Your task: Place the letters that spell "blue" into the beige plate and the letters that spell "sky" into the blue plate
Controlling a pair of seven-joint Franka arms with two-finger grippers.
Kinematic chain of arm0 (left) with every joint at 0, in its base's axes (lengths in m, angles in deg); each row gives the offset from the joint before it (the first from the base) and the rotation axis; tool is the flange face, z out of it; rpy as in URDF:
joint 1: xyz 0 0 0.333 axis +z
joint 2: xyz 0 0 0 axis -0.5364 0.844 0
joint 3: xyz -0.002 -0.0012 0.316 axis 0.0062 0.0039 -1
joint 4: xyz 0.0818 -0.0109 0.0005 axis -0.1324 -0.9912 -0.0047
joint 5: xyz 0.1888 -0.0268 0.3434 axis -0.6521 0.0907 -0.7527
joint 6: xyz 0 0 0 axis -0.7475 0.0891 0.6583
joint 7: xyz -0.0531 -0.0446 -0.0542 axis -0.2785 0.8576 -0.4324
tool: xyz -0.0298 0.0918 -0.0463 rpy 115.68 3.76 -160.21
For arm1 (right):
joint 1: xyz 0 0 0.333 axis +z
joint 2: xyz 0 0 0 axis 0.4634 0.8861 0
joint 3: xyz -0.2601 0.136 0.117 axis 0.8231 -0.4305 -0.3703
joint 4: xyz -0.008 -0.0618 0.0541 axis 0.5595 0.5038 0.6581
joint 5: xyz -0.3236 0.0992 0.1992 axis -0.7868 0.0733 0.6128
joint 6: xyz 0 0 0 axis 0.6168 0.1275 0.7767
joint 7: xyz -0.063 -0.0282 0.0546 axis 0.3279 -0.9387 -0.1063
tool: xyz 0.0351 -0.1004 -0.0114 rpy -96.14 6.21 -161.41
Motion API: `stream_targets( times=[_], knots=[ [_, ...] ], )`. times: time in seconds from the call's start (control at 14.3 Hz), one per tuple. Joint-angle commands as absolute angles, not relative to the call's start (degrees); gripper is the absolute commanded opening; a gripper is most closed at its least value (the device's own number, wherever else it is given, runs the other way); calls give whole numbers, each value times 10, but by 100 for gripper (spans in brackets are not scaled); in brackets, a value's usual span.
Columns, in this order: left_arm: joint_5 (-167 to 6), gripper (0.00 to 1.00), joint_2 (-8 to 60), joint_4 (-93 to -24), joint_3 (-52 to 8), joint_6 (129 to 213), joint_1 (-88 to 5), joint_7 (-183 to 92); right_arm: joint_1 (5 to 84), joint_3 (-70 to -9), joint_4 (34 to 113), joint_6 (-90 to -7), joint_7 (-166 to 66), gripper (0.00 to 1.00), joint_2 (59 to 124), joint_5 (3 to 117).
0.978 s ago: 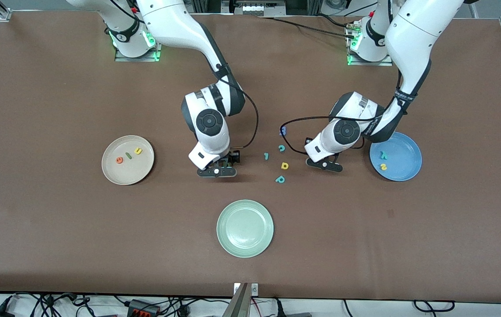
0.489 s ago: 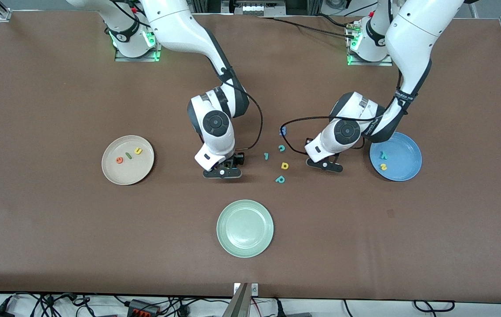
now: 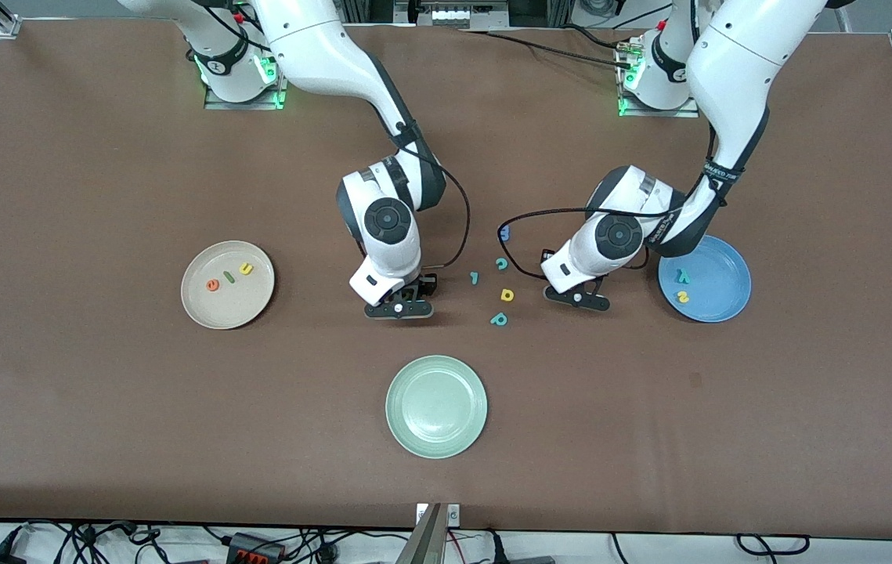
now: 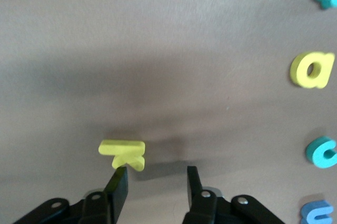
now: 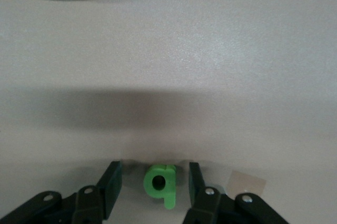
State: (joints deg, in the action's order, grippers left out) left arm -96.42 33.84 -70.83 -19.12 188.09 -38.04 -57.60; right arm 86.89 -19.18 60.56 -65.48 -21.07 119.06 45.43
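We find the orange foam "e" [image 3: 212, 285], thin green bar "l" [image 3: 229, 276] and yellow foam "u" [image 3: 246, 269] in the round cream-beige plate [image 3: 191, 301] toward the right arm's end. The teal foam "y" [image 3: 682, 276] and yellow foam "s" [image 3: 682, 297] lie in the round bright blue plate [image 3: 731, 266] toward the left arm's end. Between the plates, the green foam "b" [image 5: 160, 182] lies within the right gripper [image 3: 399, 309], and the yellow foam "k" [image 4: 124, 153] lies beside the left gripper [image 3: 577, 299].

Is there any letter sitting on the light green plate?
No, the pale green plate is bare in the front view, while letters lie on the beige plate and the blue plate.
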Motion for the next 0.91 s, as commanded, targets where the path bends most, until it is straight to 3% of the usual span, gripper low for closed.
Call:
stream_targets(
  times=[0.0, 0.21, 0.42, 0.56, 0.84],
  knots=[
    [-978, 59, 354, -686, -190, 1875, -379, -576, 862, -198, 587, -653, -212, 51, 1201, 467],
    [-978, 62, 356, -686, -196, 1875, -379, -556, 861, -198, 587, -652, -212, 47, 1201, 467],
    [-978, 68, 355, -687, -197, 1872, -377, -556, 861, -198, 587, -649, -218, 26, 1201, 466],
    [-978, 71, 351, -680, -198, 1849, -376, -556, 860, -197, 587, -649, -219, 21, 1199, 467],
    [-978, 71, 351, -641, -198, 1777, -377, -557, 840, -195, 587, -633, -229, 20, 1183, 467]
  ],
)
